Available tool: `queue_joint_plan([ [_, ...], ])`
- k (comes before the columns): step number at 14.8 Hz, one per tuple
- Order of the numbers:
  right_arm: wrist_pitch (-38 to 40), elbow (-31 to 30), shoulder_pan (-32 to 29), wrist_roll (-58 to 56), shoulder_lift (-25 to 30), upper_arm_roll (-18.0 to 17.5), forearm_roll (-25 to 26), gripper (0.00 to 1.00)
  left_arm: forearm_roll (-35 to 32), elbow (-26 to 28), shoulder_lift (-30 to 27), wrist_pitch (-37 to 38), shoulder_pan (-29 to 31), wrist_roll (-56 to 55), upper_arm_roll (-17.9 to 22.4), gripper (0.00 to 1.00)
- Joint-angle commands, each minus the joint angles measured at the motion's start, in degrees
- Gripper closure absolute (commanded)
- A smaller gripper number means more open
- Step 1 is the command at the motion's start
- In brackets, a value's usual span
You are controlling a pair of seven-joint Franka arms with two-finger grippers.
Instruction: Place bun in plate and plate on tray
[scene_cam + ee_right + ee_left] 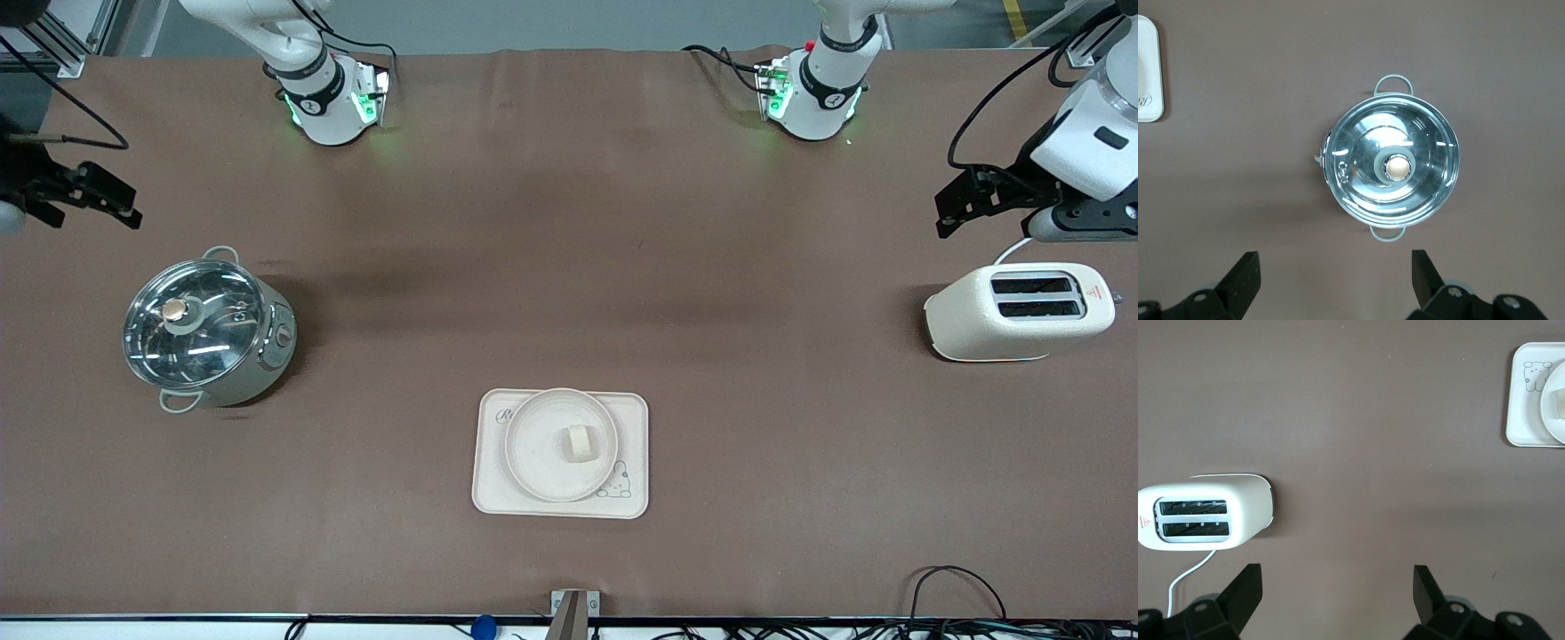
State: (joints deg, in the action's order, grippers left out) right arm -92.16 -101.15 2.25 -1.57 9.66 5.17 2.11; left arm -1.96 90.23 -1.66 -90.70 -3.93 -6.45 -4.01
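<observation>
The bun (576, 443) lies in the round plate (533, 431), and the plate sits on the rabbit-printed tray (633, 418) near the front camera's edge of the table, midway along it. My left gripper (944, 209) is open and empty, up over the table at the left arm's end, above and beside the toaster. My right gripper (132, 206) is open and empty, up over the right arm's end, near the pot. The left wrist view shows its open gripper (1338, 593), the tray (1525, 407), the plate (1553, 423) and the bun (1557, 401). The right wrist view shows its open gripper (1336, 277) and a tray corner (1150, 73).
A cream toaster (1018, 311) stands at the left arm's end; it also shows in the left wrist view (1205, 517). A lidded steel pot (209, 329) stands at the right arm's end, also in the right wrist view (1391, 167). Cables lie along the table's edge nearest the front camera.
</observation>
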Motion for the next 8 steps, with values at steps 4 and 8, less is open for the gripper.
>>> queue_joint_plan([
  [4,3.21,-0.9,-2.42,0.43,5.45,-2.36,-0.53,0.0,0.38,-1.72,0.43,1.75,0.51,1.71,0.32,0.0],
  [8,3.12,-0.81,-2.6,0.43,5.46,-2.36,-0.97,0.0,0.56,-1.72,0.52,1.75,0.42,1.71,0.32,0.0],
])
